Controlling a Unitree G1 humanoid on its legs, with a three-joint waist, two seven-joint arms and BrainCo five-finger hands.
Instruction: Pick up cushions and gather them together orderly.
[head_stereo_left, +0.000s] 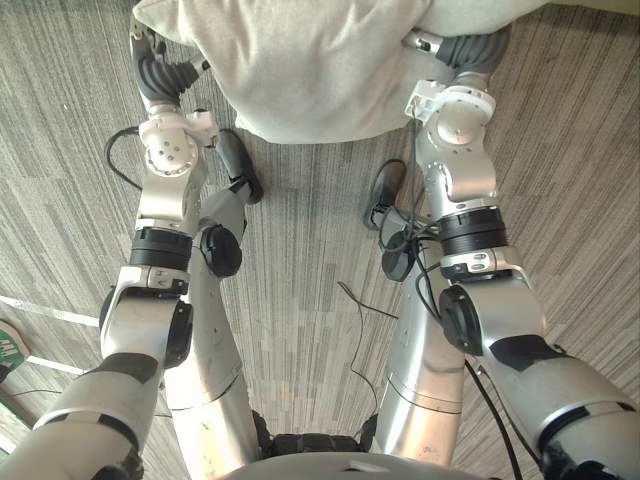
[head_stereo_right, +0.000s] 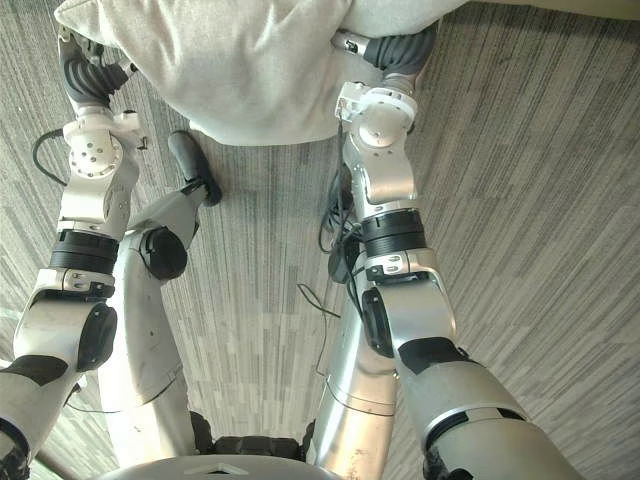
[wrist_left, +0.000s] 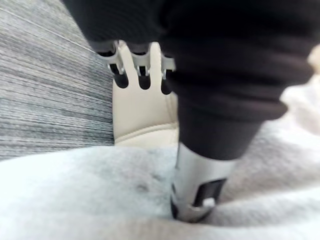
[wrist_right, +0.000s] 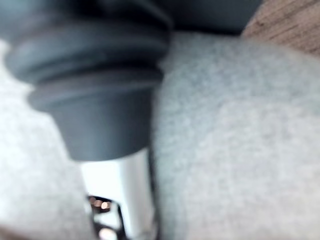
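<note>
While grey cushion (head_stereo_left: 300, 70) hangs above carpet (head_stereo_left: 310, 235), squeezed between left hand (wrist_left: 192, 192) and right hand (wrist_right: 125, 180), we press inward evenly, hold level. Grip hidden in fabric; we cannot tell.

No readable text, label or number on the cushion (head_stereo_left: 300, 60) or floor (head_stereo_left: 300, 260)

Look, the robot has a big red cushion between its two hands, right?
Not red. The cushion is pale grey, as the left eye view shows. The rest is right: it is big, and it sits between the left hand and the right hand.
</note>
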